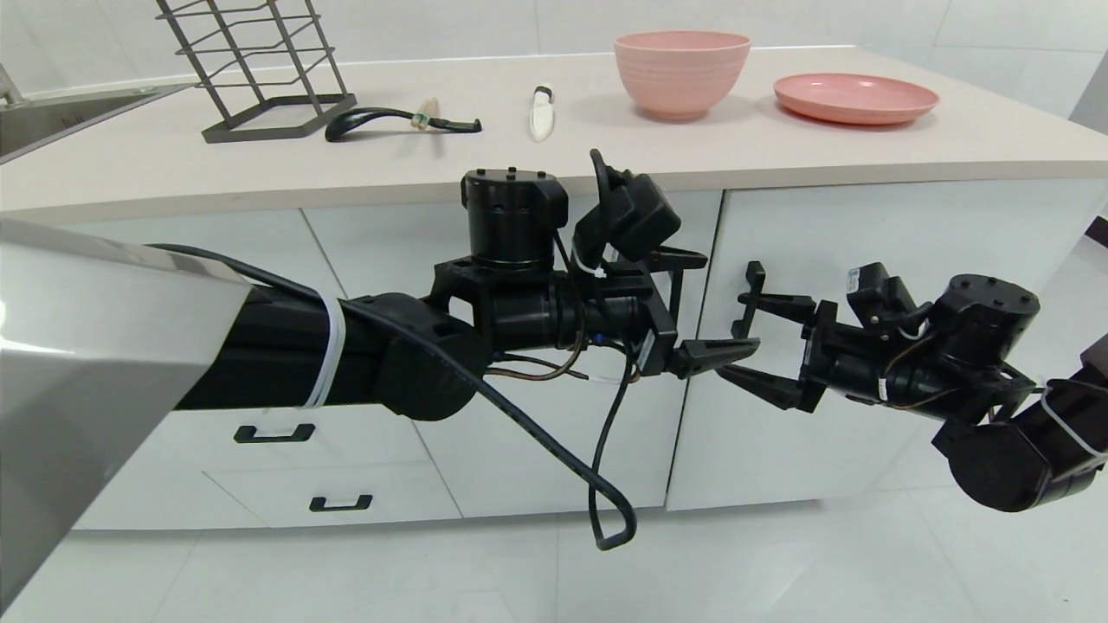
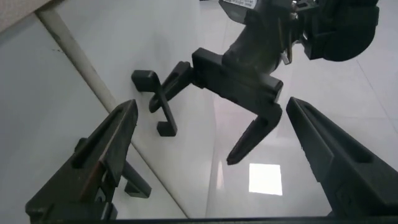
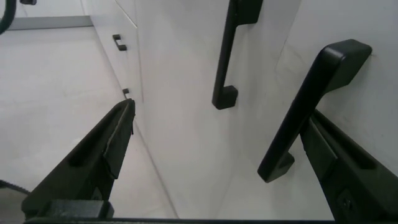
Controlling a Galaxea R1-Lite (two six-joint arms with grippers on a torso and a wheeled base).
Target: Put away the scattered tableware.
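Before the cabinet doors [image 1: 874,225], left hand [image 1: 725,303] and right hand [image 1: 741,324] face each other, both spread wide, empty.

one bench [image 1: 779,147]; on it one pink bowl [image 1: 682,71]; one pink plate [image 1: 855,96]; one black ladle [image 1: 381,121]; one white utensil [image 1: 541,112]; that makes four pieces of tableware, two pink, one black, one white; one wire rack [image 1: 260,69]; one sink [image 1: 52,121]; two pincers, the left pincer [image 1: 725,303] and the right pincer [image 1: 741,327]; two drawer pulls, an upper pull [image 1: 273,433] and a lower pull [image 1: 341,502]; two upright door handles, a nearer door handle [image 3: 311,112] and a farther door handle [image 3: 231,56]
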